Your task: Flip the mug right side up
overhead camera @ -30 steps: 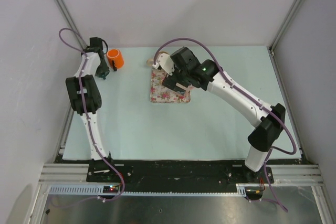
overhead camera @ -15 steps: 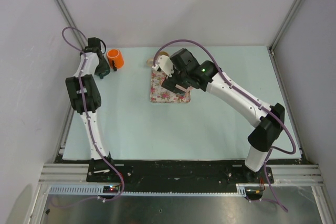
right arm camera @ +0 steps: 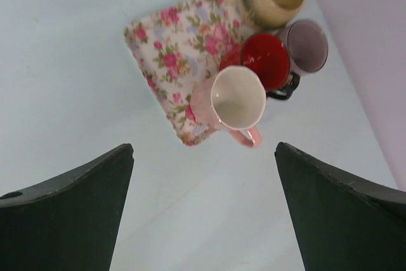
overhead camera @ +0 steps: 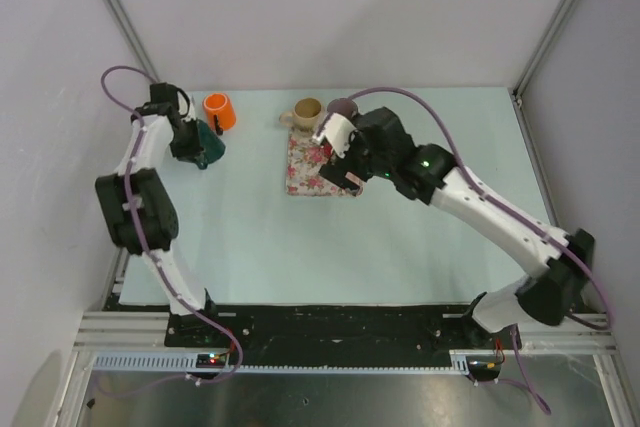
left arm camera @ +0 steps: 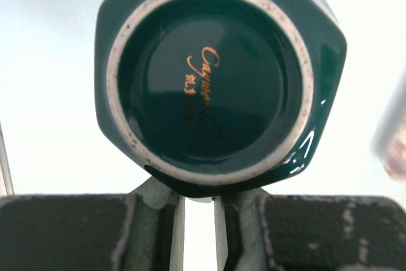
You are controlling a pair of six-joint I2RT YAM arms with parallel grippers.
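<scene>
Green mug [left arm camera: 209, 80], bottom facing my wrist, is at the table's [overhead camera: 300, 247] far left by an orange cup [overhead camera: 219, 110], my left gripper [left arm camera: 198, 200] nearly closed on what seems its handle; with the grasp made, I judge, next comes a lift and wrist roll, while my right gripper [right arm camera: 204, 150] gapes empty.

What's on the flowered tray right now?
A pink mug stands upright on the flowered tray. A red mug sits by it, but its base is covered, so whether it rests on the tray is unclear.

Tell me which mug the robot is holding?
The dark green mug, pinched by the left gripper; the orange mug and those at the floral tray stand free.
</scene>
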